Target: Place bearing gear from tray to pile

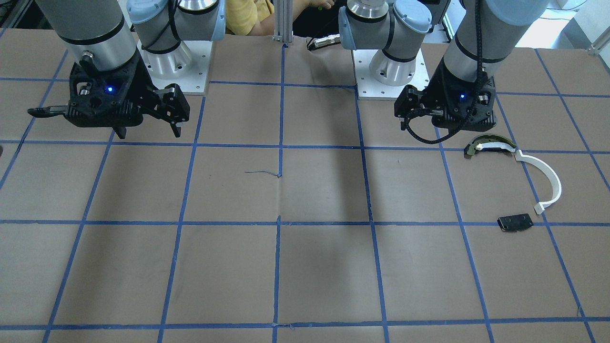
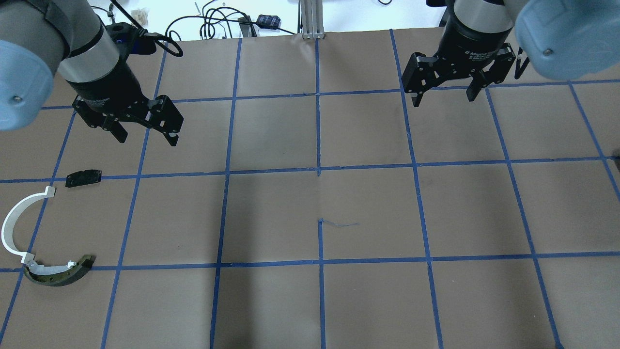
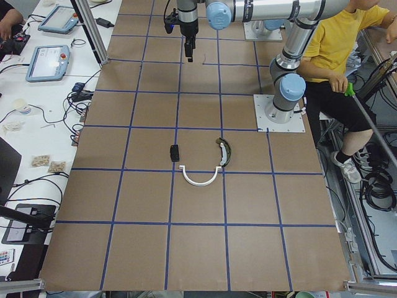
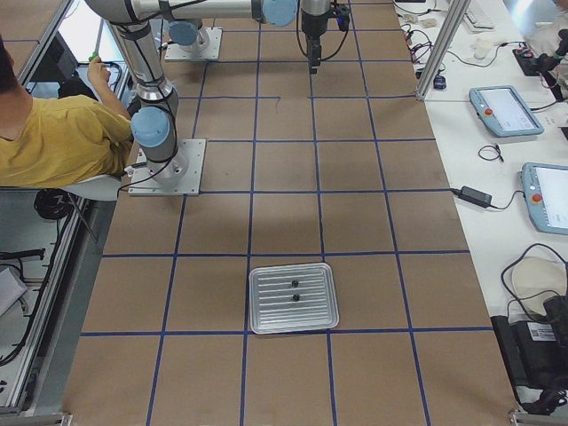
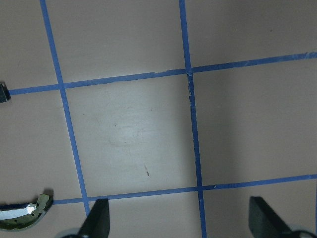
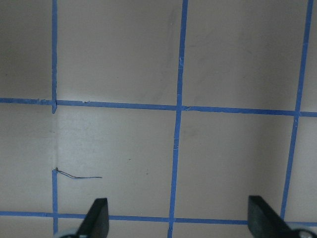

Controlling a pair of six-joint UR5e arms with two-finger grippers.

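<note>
- Left arm [image 2: 92,63]: raised on the robot's left side, wrist pointing straight down.
- Left gripper [image 2: 145,139]: jaws spread wide, empty, fingers [image 2: 170,135] pointing down.
- Right arm [image 2: 477,29]: raised on the right side, wrist pointing straight down.
- Right gripper [image 2: 443,100]: jaws spread wide, empty.

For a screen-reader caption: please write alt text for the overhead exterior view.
Two open, empty grippers hang above a brown table gridded in blue tape: left gripper upper left, right gripper upper right. Near the left edge lie a black plate, white curved strip and dark curved piece.
</note>
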